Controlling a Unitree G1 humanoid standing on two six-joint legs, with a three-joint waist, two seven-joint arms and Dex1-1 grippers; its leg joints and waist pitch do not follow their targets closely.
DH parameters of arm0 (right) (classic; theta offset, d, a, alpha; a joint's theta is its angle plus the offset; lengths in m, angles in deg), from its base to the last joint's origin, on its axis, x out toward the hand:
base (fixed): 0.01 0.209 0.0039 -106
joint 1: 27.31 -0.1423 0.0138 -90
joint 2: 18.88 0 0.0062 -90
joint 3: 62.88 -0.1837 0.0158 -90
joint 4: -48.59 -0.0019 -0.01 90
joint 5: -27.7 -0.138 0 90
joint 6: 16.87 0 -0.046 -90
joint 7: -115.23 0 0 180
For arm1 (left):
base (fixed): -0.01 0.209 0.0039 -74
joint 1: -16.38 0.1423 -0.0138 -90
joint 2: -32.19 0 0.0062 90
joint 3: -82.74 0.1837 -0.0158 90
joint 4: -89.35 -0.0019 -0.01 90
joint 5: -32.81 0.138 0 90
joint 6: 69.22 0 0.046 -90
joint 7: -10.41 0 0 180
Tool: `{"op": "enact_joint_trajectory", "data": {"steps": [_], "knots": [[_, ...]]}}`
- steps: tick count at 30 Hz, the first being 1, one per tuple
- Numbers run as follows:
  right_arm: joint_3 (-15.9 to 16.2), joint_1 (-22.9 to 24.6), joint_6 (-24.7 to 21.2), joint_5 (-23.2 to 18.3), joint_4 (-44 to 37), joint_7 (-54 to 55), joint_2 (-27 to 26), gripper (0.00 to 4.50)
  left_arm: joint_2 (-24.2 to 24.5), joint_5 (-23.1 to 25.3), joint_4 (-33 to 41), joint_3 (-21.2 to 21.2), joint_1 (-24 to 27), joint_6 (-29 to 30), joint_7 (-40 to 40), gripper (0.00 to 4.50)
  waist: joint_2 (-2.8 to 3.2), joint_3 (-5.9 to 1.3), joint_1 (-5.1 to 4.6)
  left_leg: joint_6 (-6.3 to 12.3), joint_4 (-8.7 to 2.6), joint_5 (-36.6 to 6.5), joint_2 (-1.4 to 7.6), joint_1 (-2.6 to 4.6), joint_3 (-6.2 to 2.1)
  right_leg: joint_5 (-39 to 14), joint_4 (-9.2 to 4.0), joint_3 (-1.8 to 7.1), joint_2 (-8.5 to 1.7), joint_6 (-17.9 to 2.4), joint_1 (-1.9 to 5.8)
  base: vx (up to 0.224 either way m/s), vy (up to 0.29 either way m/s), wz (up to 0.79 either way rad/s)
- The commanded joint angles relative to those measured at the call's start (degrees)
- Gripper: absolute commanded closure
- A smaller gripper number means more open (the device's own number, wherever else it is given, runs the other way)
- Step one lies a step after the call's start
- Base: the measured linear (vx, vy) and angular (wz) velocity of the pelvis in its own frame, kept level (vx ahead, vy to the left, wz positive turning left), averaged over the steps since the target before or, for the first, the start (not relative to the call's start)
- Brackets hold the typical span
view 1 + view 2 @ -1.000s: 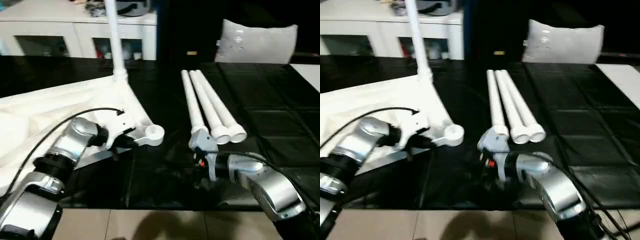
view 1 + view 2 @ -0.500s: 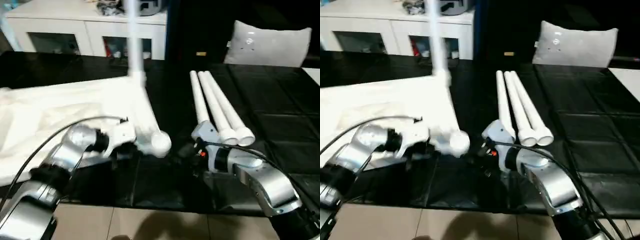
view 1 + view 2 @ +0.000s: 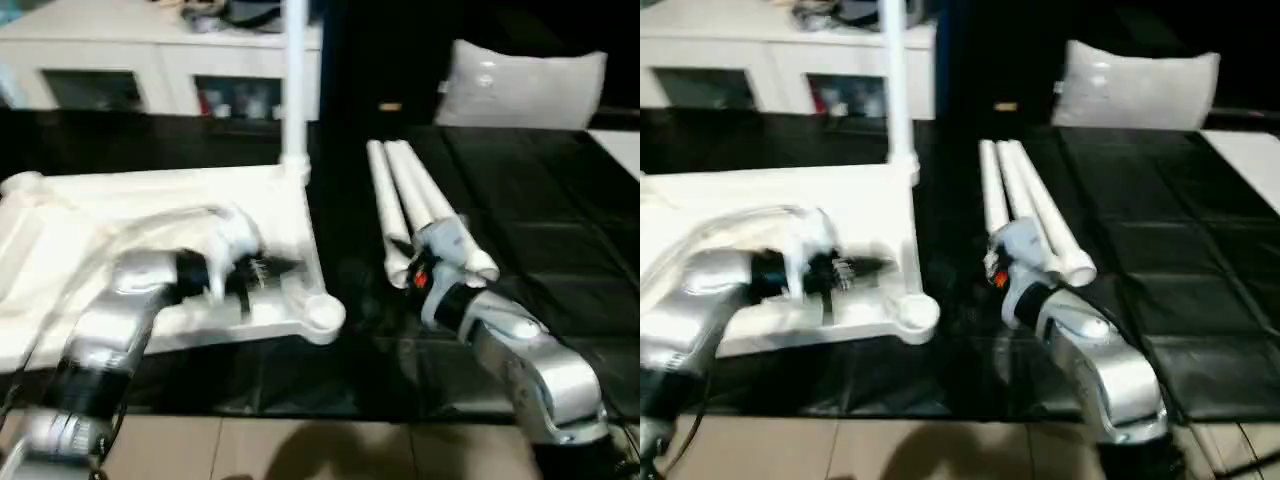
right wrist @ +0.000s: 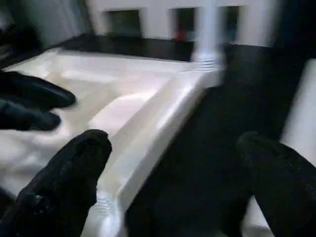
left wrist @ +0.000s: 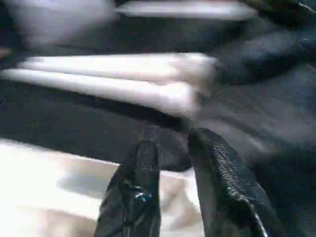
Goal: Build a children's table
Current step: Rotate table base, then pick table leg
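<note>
Progress check from the head camera: the tabletop (image 3: 150, 215) lies upside down on the black surface (image 3: 560, 250), and one leg (image 3: 295, 85) stands upright in its far corner socket. That is one of four in, by my count. Three more legs (image 3: 420, 205) lie bundled side by side on the surface just right of the top, waiting. The near corner socket (image 3: 325, 312) sits empty and looks like the next target. The left claw (image 3: 262, 272) hovers over the top's near edge; the right claw (image 3: 405, 268) is up above the near ends of the loose legs.

Over to the left wrist camera: the left claw's two black fingers (image 5: 143, 168) stand nearly together with a slim gap, pinching nothing, above the top's white edge, with the loose legs lying across the dark surface beyond.

Right wrist camera now: the right claw's fingers (image 4: 74, 163) are spread wide and empty, looking across the top's raised rim toward the standing leg. So three legs remain to be picked up and seated.
</note>
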Motion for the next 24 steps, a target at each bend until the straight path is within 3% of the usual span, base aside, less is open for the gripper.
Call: {"op": "enact_joint_trajectory", "data": {"steps": [1, 2, 3, 4, 6, 7, 10, 13, 15, 16, 17, 18, 20, 21, 22, 23, 24], "knots": [[-1.1, 0.2, -2.5, -0.9, -1.6, 2.0, -0.3, 0.0, -0.6, -1.0, 2.7, -2.5, 0.7, 3.0, -5.1, 3.04, 0.1, -3.24, -0.19, -0.83, -4.04, -13.4, 0.93, 0.18, 0.04, -21.0, -5.42, 3.25, -4.29, -6.2, 2.28, 0.0, 0.0, 0.0], [-0.8, 0.9, -3.2, -0.1, -2.3, 3.3, -0.9, 0.0, -2.2, -1.8, 6.2, -4.3, 2.6, 5.0, -8.7, 3.02, 0.15, -3.29, -0.3, -0.82, -4.09, -13.2, 0.97, 0.2, 0.02, -20.7, -5.33, 3.31, -4.18, -6.0, 2.3, 0.0, 0.0, 0.0], [-0.6, 1.8, -3.7, 1.1, -3.3, 5.0, -1.5, 0.0, -3.9, -0.6, 10.5, -5.9, 4.9, 9.1, -13.0, 2.95, -0.21, -3.27, -0.55, -0.75, -4.19, -12.5, 1.2, -0.13, -0.07, -18.8, -5.17, 3.33, -4.24, -6.3, 2.5, 0.0, 0.0, 0.0], [-0.3, 2.5, -3.9, 1.9, -3.9, 6.1, -1.9, 0.0, -5.2, 0.6, 13.0, -6.7, 6.4, 10.0, -15.7, 2.81, 0.01, -3.32, -0.87, -0.93, -4.26, -11.9, 1.56, -0.22, -0.12, -16.7, -4.78, 3.39, -4.25, -6.9, 2.52, 0.0, 0.0, 0.0], [0.4, 3.8, -3.7, 3.2, -5.1, 7.7, -2.1, 0.0, -7.5, 3.1, 17.8, -7.7, 9.3, 12.1, -20.7, 2.67, -0.06, -3.3, -1.02, -0.43, -4.08, -11.8, 1.1, -0.11, 0.1, -16.8, -5.13, 3.45, -3.94, -6.4, 2.35, 0.0, 0.0, 0.0], [0.4, 3.8, -3.7, 3.2, -5.1, 7.7, -2.1, 0.0, -7.5, 3.1, 17.8, -7.7, 9.3, 12.1, -20.7, 2.6, -0.22, -3.16, -1.02, -0.42, -4.11, -12.3, 1.13, -0.17, 0.07, -17.7, -5.22, 3.44, -3.95, -5.8, 2.37, 0.0, 0.0, 0.0], [-0.6, 6.3, -0.5, 3.3, -6.3, 10.4, -4.4, 0.0, -13.7, 4.0, 26.2, -8.8, 14.7, 13.3, -30.4, 2.41, -0.55, -2.88, -1.16, -0.12, -4.1, -14.7, 1.05, -0.12, 0.22, -23.2, -6.11, 3.33, -4.02, -3.8, 1.97, 0.0, 0.0, 0.0], [-0.6, 7.2, 0.1, 2.8, -6.9, 10.5, -5.2, 0.0, -18.1, 4.8, 29.4, -9.5, 17.9, 13.6, -37.8, 2.18, -0.51, -2.72, -1.12, -0.04, -4.07, -16.3, 0.85, -0.14, 0.03, -25.9, -6.66, 3.07, -3.82, -2.0, 1.79, 0.0, 0.0, 0.0], [0.0, 7.6, 0.1, 2.8, -7.0, 10.1, -5.2, 0.0, -18.4, 6.3, 31.0, -8.7, 19.6, 14.1, -39.0, 2.18, -1.32, -2.55, -1.19, 0.18, -4.1, -17.0, 0.54, -0.31, -0.01, -28.6, -7.09, 2.91, -3.63, 0.7, 1.66, 0.0, 0.0, 0.0], [0.2, 7.7, 0.1, 2.8, -7.1, 10.0, -5.3, 0.0, -18.3, 6.9, 31.8, -8.3, 20.2, 14.8, -39.2, 2.18, -0.9, -2.44, -1.17, -0.26, -4.1, -19.9, 0.39, 0.36, -0.11, -32.8, -7.42, 2.75, -3.71, 2.3, 1.46, 0.0, 0.0, 0.0], [0.5, 7.7, 0.5, 2.8, -6.9, 9.8, -5.4, 0.0, -18.2, 7.5, 32.4, -8.2, 20.6, 15.2, -39.4, 2.18, -1.38, -2.27, -1.4, -0.64, -4.07, -23.6, 0.27, 1.09, -0.27, -37.3, -7.97, 2.26, -3.48, 3.8, 1.2, 0.0, 0.0, 0.0], [0.8, 7.9, 0.8, 2.7, -6.7, 9.6, -5.6, 0.0, -18.4, 7.6, 33.1, -8.5, 21.0, 15.4, -40.0, 2.18, -1.36, -2.19, -1.45, -0.72, -4.02, -25.1, 0.15, 1.34, -0.37, -39.1, -8.22, 2.03, -3.42, 4.4, 1.17, 0.0, 0.0, 0.0], [1.6, 8.1, 1.3, 2.7, -6.3, 9.4, -5.8, 0.0, -18.5, 7.7, 34.2, -8.7, 21.6, 16.6, -41.6, 2.18, -0.9, -1.98, -2.05, 0.08, -3.99, -31.7, 0.33, 3.19, -0.75, -41.1, -8.96, 0.66, -2.71, 3.6, 1.21, 0.0, 0.0, 0.0], [1.9, 8.1, 1.6, 2.9, -6.1, 9.3, -5.7, 0.0, -18.3, 7.8, 34.6, -8.6, 21.8, 16.9, -41.9, 2.18, -0.82, -1.66, -2.35, 0.46, -4.02, -33.6, 0.36, 3.74, -0.82, -41.6, -9.32, 0.13, -2.41, 3.3, 1.19, 0.0, 0.0, 0.0], [2.3, 8.1, 1.7, 2.9, -5.9, 9.0, -5.7, 0.0, -18.2, 7.7, 35.1, -8.4, 22.0, 17.1, -42.2, 2.18, -0.89, -1.27, -3.02, 0.84, -3.86, -37.2, 0.47, 5.17, -0.98, -41.8, -10.39, -1.22, -1.91, 3.2, 1.02, 0.0, 0.0, 0.0], [2.7, 8.1, 1.9, 3.0, -5.8, 8.7, -5.5, 0.0, -18.1, 7.6, 35.5, -8.2, 22.3, 17.2, -42.3, 2.18, -0.59, -0.98, -3.26, 0.85, -4.18, -39.3, 0.93, 5.67, -1.32, -40.7, -10.37, -1.76, -1.84, 3.0, 1.19, 0.0, 0.0, 0.0], [3.1, 8.1, 2.0, 3.0, -5.6, 8.2, -5.2, 0.0, -17.8, 7.7, 36.1, -7.5, 22.7, 17.4, -42.1, 2.18, -0.38, -0.95, -3.93, 0.98, -5.33, -42.4, 2.03, 4.93, -2.12, -37.3, -8.94, -1.99, -2.19, 2.6, 3.04, 0.0, 0.0, 0.0]]}}
